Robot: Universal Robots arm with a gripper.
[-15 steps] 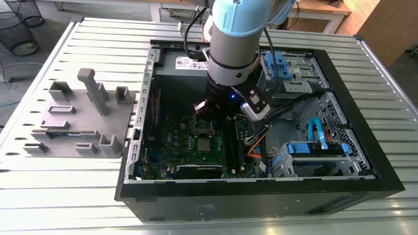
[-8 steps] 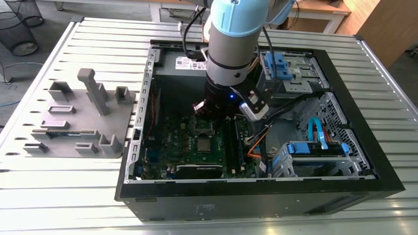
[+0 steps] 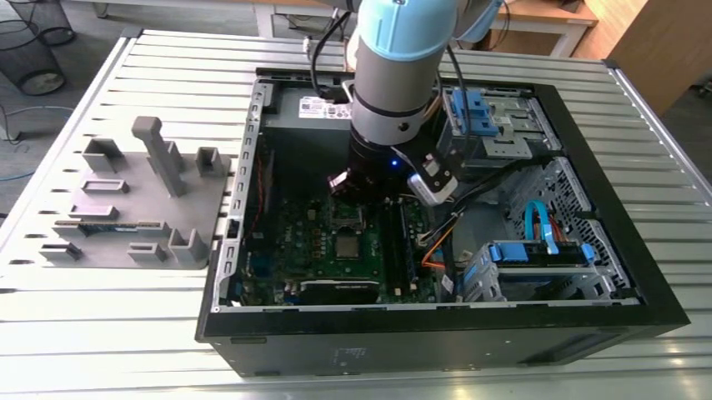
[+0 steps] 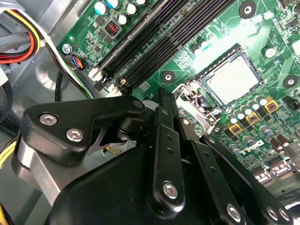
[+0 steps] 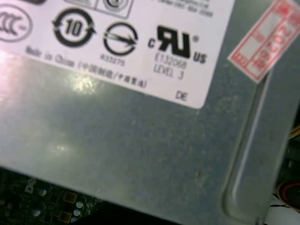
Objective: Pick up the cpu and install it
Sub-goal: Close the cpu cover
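The cpu (image 4: 233,82) lies flat on the green motherboard (image 4: 187,51), its dull silver top framed by the silver socket frame (image 4: 202,70). In the exterior view the cpu (image 3: 348,247) shows as a small pale square near the middle of the motherboard (image 3: 292,250). Long black memory slots (image 4: 140,47) run alongside the socket. The tool (image 4: 159,173) hangs over the motherboard near the socket and apart from the cpu; it is pressed together. In the exterior view the tool (image 3: 356,185) reaches down into the open black computer case (image 3: 445,342). The first wrist view faces the grey power supply (image 5: 140,140) and its white label (image 5: 117,42). The case rests on a slatted metal desk (image 3: 112,333), and a grey fixture block (image 3: 133,208) stands on the exterior view's left.
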